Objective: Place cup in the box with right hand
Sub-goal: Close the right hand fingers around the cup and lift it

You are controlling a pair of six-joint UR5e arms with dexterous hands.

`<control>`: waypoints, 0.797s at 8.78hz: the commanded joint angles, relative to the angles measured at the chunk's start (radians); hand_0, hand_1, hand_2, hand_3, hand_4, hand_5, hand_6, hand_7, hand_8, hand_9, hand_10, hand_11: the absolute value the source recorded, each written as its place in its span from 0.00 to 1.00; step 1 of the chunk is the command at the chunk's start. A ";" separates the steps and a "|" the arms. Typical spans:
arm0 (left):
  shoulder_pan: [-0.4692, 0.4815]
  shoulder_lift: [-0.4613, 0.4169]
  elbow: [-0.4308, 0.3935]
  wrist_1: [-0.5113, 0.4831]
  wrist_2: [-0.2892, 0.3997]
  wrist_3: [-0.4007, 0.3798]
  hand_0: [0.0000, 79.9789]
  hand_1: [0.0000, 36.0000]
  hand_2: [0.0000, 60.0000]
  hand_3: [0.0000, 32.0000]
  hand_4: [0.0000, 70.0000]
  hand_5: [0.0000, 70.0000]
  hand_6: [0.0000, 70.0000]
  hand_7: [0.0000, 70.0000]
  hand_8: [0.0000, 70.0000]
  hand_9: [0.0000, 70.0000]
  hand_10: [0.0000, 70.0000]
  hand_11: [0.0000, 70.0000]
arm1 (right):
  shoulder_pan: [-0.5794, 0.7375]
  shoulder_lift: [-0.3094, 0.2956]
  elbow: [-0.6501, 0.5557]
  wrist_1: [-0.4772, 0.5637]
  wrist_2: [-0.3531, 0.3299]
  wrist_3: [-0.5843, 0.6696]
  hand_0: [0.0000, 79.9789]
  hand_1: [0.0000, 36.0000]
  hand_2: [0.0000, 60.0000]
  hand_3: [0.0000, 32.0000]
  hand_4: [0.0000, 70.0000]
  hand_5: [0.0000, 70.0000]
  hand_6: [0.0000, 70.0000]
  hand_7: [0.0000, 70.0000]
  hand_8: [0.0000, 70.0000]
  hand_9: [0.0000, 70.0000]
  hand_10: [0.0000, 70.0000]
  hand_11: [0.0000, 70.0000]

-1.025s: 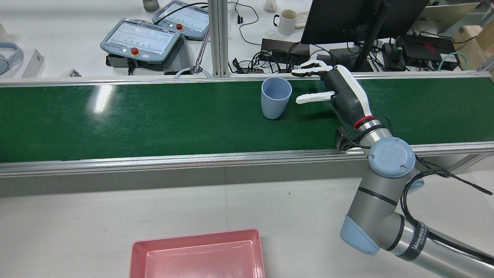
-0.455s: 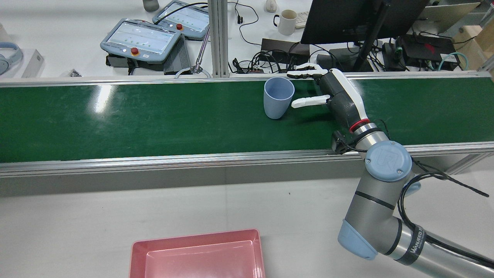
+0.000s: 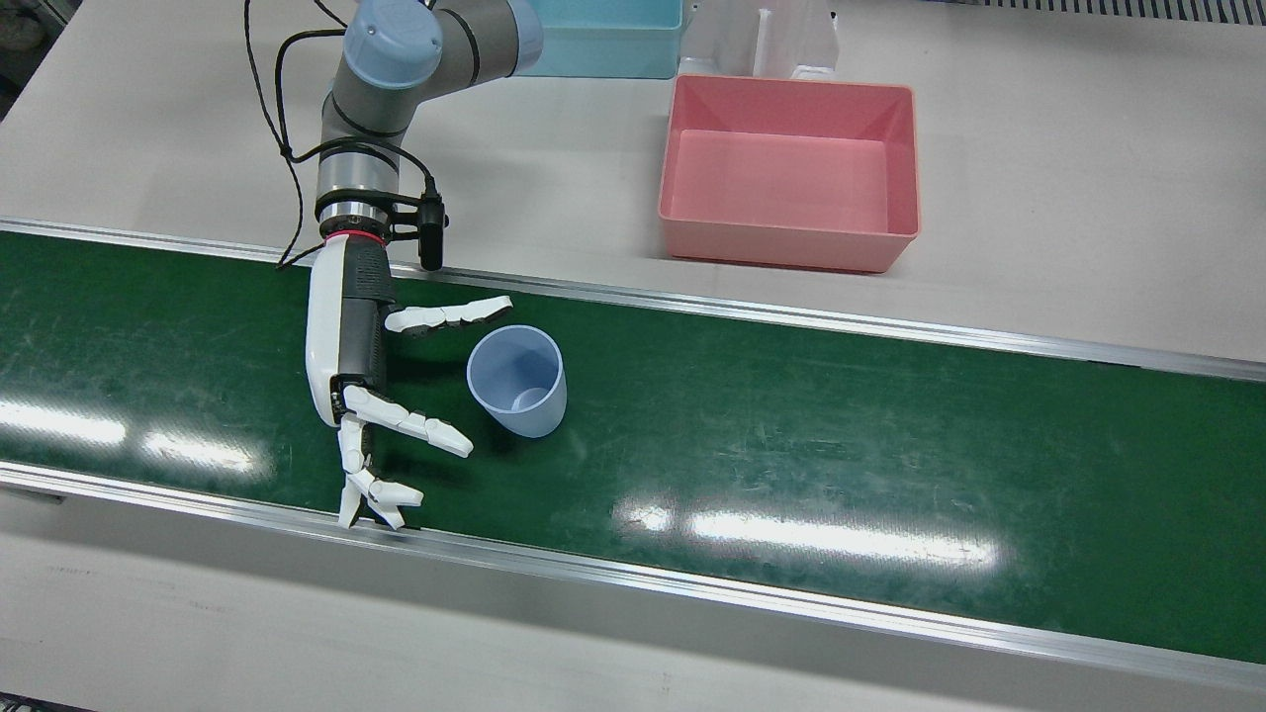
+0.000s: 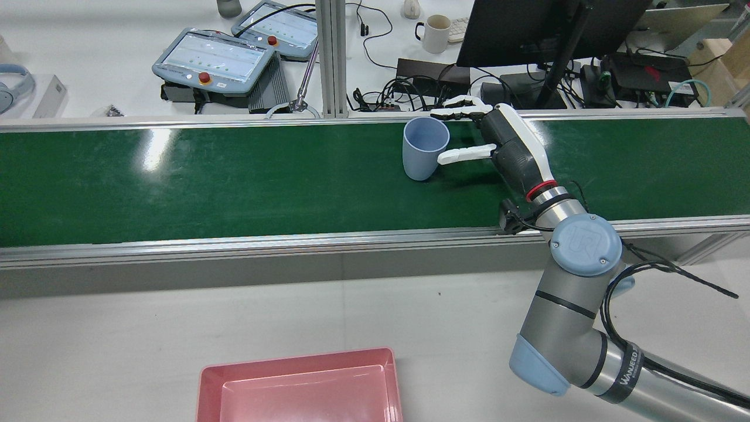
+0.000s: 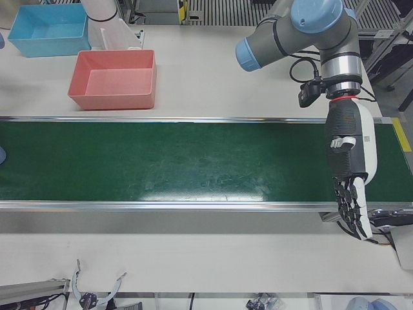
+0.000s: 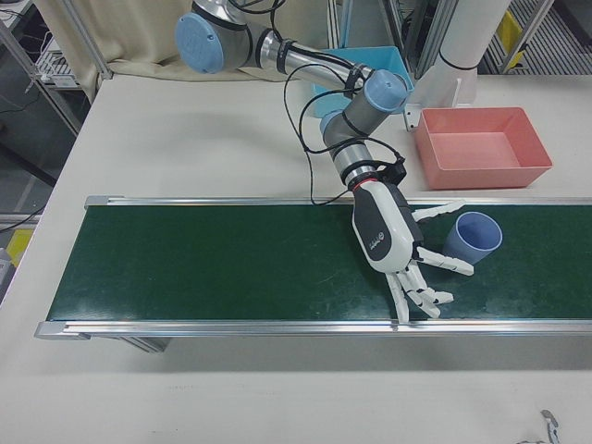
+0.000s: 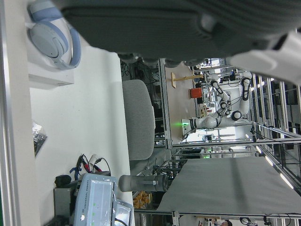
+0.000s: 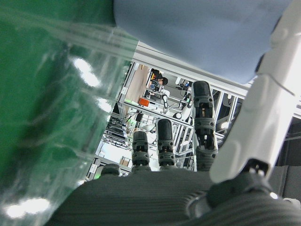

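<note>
Right hand (image 3: 371,396), fingers apart beside cup (image 3: 517,381) — left hand (image 5: 349,174) only in left-front view.

- "UR" logo on blue joint cap (image 4: 586,244) of right arm, rear view
- "WANJEED" printed on black band (image 4: 627,368) round the same arm; further letters hidden
- teach pendant screens: text too small

Workstation surroundings: green conveyor belt (image 4: 234,176) set in a pale table (image 4: 176,316).
Behind the belt, a white desk (image 4: 88,58) carrying two control tablets (image 4: 214,58), a white mug (image 4: 436,33), a dark monitor (image 4: 527,29), tangled cables (image 4: 404,94) and headphones (image 4: 12,85). Ceiling light glares on the belt; a blue bin (image 3: 603,40) stands at the table's edge.
</note>
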 commanded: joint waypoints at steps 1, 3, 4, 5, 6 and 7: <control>0.000 0.000 -0.001 0.000 0.000 0.000 0.00 0.00 0.00 0.00 0.00 0.00 0.00 0.00 0.00 0.00 0.00 0.00 | -0.005 0.009 0.000 0.000 -0.002 -0.017 0.63 0.32 0.00 0.21 0.54 0.04 0.10 0.60 0.14 0.27 0.00 0.00; 0.000 0.000 0.000 0.000 0.000 0.001 0.00 0.00 0.00 0.00 0.00 0.00 0.00 0.00 0.00 0.00 0.00 0.00 | -0.012 0.014 0.002 0.000 -0.002 -0.028 0.63 0.33 0.00 0.22 0.53 0.04 0.10 0.59 0.14 0.27 0.00 0.00; 0.000 0.000 -0.001 0.000 0.000 0.001 0.00 0.00 0.00 0.00 0.00 0.00 0.00 0.00 0.00 0.00 0.00 0.00 | -0.013 0.012 0.000 0.000 -0.002 -0.030 0.63 0.33 0.00 0.22 0.53 0.04 0.10 0.59 0.14 0.27 0.00 0.00; 0.000 0.000 -0.001 0.000 0.000 0.000 0.00 0.00 0.00 0.00 0.00 0.00 0.00 0.00 0.00 0.00 0.00 0.00 | -0.013 0.011 0.000 0.000 -0.002 -0.030 0.63 0.33 0.00 0.23 0.53 0.04 0.10 0.59 0.15 0.28 0.00 0.00; 0.000 0.000 0.000 0.000 0.000 0.000 0.00 0.00 0.00 0.00 0.00 0.00 0.00 0.00 0.00 0.00 0.00 0.00 | -0.013 0.011 0.000 0.000 -0.002 -0.030 0.63 0.33 0.00 0.23 0.53 0.04 0.10 0.60 0.15 0.28 0.00 0.00; 0.000 0.000 -0.001 0.000 0.000 0.000 0.00 0.00 0.00 0.00 0.00 0.00 0.00 0.00 0.00 0.00 0.00 0.00 | -0.013 0.012 -0.001 0.000 -0.002 -0.033 0.63 0.33 0.00 0.23 0.53 0.04 0.10 0.60 0.15 0.28 0.00 0.00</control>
